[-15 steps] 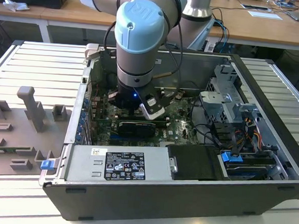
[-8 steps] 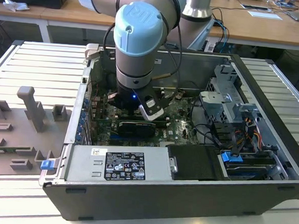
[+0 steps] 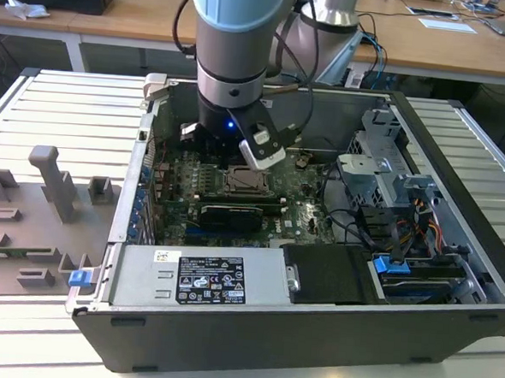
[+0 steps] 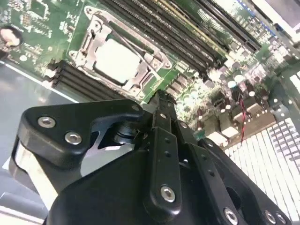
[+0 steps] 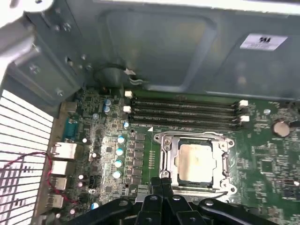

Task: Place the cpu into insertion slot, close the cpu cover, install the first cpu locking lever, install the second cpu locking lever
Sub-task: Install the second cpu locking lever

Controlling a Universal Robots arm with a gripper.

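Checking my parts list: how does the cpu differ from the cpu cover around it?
The cpu is a solid pale square plate; the cpu cover is a thin silvery frame with an open window. The cpu is smaller, showing through the cover's window. Both are square and lie flat in the socket.

No text can be read with certainty. In the exterior view, a black rectangular label with white print and small symbols (image 3: 208, 281) stands on the grey metal power supply box (image 3: 264, 284), in the lower middle of the frame; its lines are too small to read. In the first wrist view, a white label (image 5: 262, 41) sits on the grey case wall (image 5: 164, 47), also unreadable.
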